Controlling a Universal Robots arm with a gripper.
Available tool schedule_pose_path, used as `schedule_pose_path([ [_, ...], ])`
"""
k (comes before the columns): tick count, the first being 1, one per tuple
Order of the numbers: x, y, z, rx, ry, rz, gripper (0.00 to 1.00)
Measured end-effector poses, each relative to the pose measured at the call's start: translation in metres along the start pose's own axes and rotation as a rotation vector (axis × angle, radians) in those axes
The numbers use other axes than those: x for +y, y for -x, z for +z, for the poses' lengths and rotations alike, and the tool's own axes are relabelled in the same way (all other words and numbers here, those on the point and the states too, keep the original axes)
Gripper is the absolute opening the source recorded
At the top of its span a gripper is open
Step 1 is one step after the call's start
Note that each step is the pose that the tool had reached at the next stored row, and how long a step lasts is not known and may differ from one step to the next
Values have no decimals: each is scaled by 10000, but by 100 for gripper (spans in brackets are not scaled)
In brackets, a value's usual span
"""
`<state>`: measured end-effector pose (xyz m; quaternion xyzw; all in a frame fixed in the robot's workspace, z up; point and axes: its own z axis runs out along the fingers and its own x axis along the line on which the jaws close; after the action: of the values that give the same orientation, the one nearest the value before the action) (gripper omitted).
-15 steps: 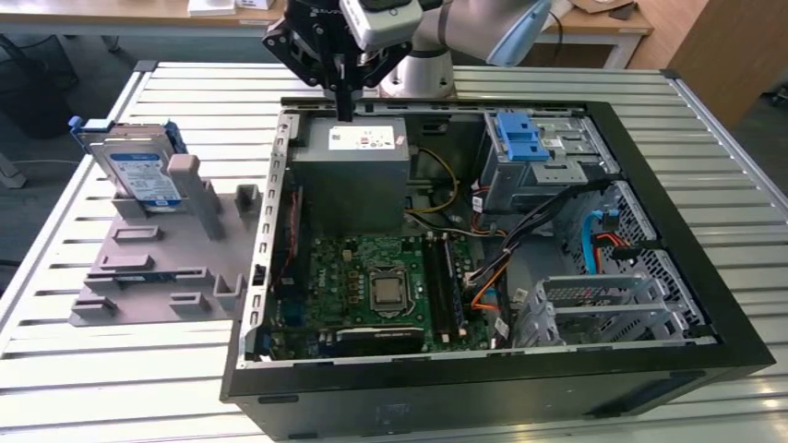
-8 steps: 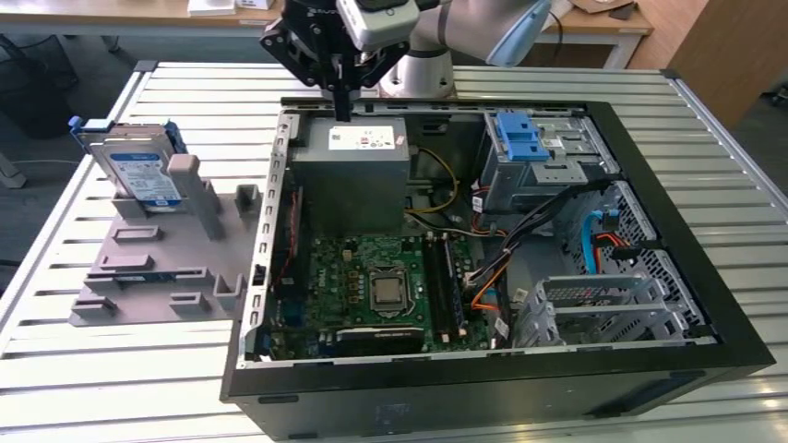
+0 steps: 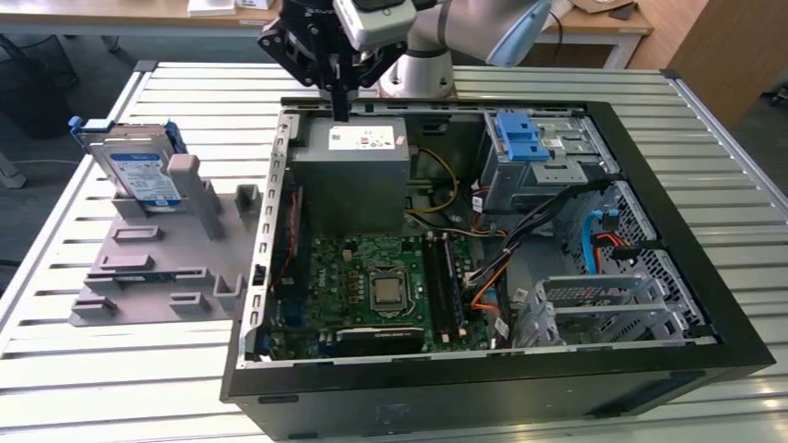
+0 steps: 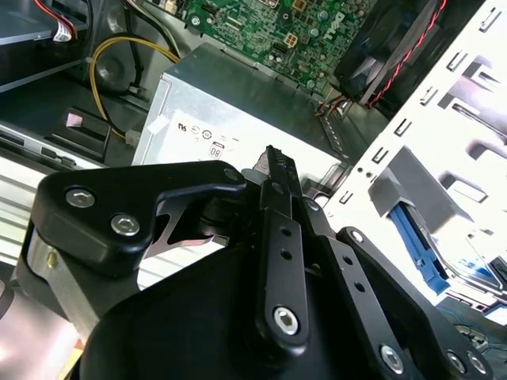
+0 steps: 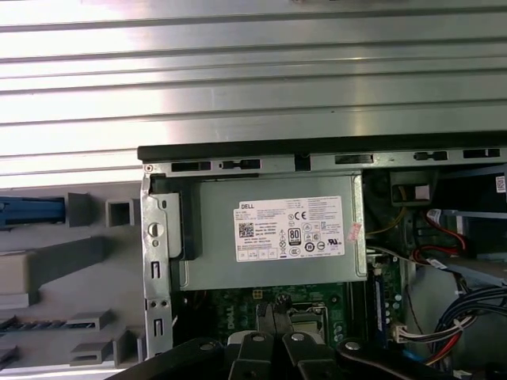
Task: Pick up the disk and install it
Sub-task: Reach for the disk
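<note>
Fingers on my gripper (image 3: 339, 111) are pressed flat together with nothing between them, and they point straight down. The gripper hangs over the far wall of the open computer case (image 3: 493, 392), just above the grey power-supply box (image 3: 351, 152). In the first wrist view I see the closed tips (image 5: 273, 310) over the box's white sticker side (image 5: 269, 229). In the second wrist view the same tips (image 4: 272, 156) sit as one dark blade in front of the box (image 4: 238, 111).

From my exterior view, the disk (image 3: 133, 171) is well apart from the gripper and outside the case. It stands near the far corner of the slatted metal table (image 3: 99, 388), on the exterior view's left. It is upright on one narrow edge in a grey fixture (image 3: 148, 277) and leans slightly back. Its body is flat and silver, and a white-and-blue label covers most of the face turned towards me. A blue plastic frame runs along its top and sides. A grey post (image 3: 185, 180) of the fixture rises just beside it, overlapping its edge on the case side. Nothing touches the disk but the fixture.
</note>
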<state>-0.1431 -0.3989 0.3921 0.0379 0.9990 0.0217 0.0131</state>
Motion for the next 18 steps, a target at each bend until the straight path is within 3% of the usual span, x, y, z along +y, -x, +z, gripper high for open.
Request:
schedule_pose_path([
  [18, -3, -46, -1, 0, 0, 0, 11],
])
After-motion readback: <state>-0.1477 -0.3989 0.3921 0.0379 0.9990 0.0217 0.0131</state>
